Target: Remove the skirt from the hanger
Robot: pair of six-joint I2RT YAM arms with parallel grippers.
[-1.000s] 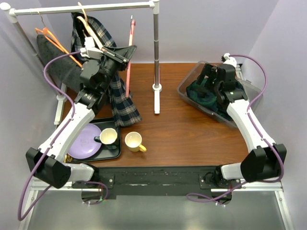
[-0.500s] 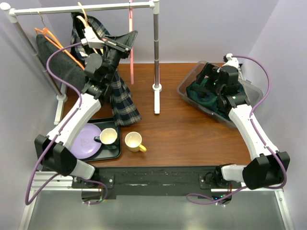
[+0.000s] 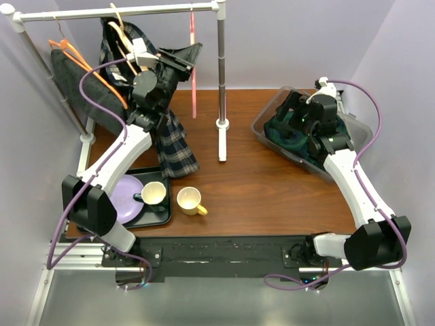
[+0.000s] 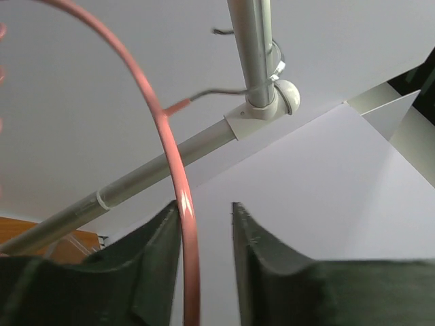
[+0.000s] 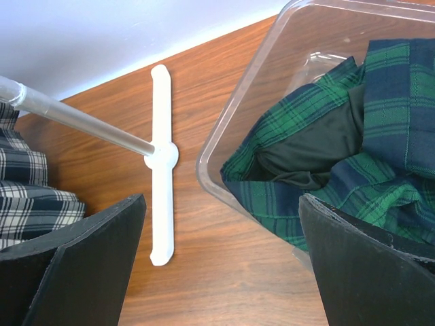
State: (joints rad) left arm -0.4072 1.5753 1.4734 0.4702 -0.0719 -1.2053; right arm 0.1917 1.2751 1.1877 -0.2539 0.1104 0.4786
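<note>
At the upper left of the overhead view, the left gripper (image 3: 192,56) is raised to the rail (image 3: 136,10) of a clothes rack, beside a bare pink hanger (image 3: 194,88) hooked there. A blue plaid skirt (image 3: 173,142) hangs from a wooden hanger (image 3: 122,34) further left, its hem trailing onto the table (image 3: 272,190). At right, a green plaid skirt (image 3: 289,139) lies crumpled in a clear bin (image 3: 265,125), the right gripper (image 3: 293,115) above it. A tray (image 3: 163,221) and a yellow mug (image 3: 190,200) sit lower left.

In the left wrist view, the fingers (image 4: 265,251) stand slightly parted. The pink hanger (image 4: 166,136) runs between them against the finger on the left of the frame (a gap shows on its other side), so nothing is clamped.

In the right wrist view, the fingers (image 5: 88,265) are spread wide and hold nothing, above the bin's rim (image 5: 231,115). The green plaid skirt (image 5: 319,136) fills the right of the frame, and the rack's white foot (image 5: 162,163) lies left of centre.
</note>
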